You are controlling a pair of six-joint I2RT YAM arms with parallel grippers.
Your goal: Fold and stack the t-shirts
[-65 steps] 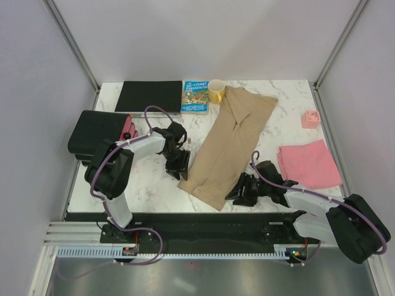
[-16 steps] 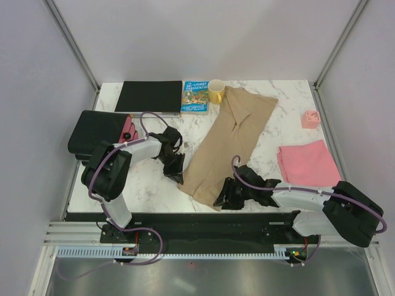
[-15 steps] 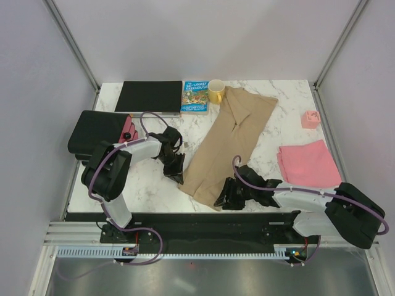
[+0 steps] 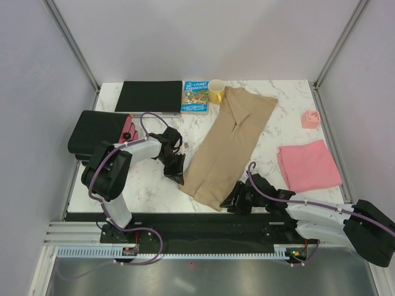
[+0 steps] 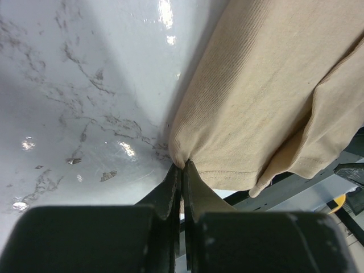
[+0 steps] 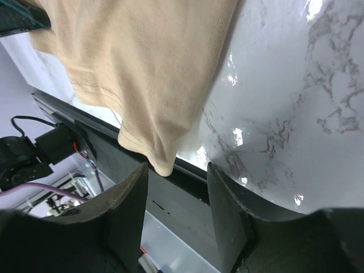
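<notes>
Tan shirt (image 4: 228, 139): lies on the tabletop (image 4: 148, 185) as a long, narrow strip, folded lengthwise. It runs on a slant from the far edge down to the near edge, left of centre. Its far end sits just beside a yellow mug (image 4: 216, 92). Its near end reaches the near edge, and one hemmed corner droops past it.

Left claw (image 5: 182, 168): closed, pinching the near-left corner of the tan shirt. The wrist view shows the two fingers pressed together with the cloth bunched into a small point between their tips, low over the marble.

Right claw (image 6: 177, 170): open, jaws wide apart, at the near edge by the near-right corner of the tan shirt. That drooping corner hangs in the gap between the fingers, closer to one of them and not clamped. Whether it brushes that finger cannot be told.

Pink shirt (image 4: 308, 165): flat, folded into a rough rectangle, by the right edge of the tabletop, apart from the tan shirt and from both claws.

Other items: a book (image 4: 195, 97) at the far edge, touching the mug's left side; a black pad (image 4: 148, 97) left of the book; a black box (image 4: 95, 132) at the left edge; a small pink block (image 4: 310, 119) near the right edge, beyond the pink shirt
</notes>
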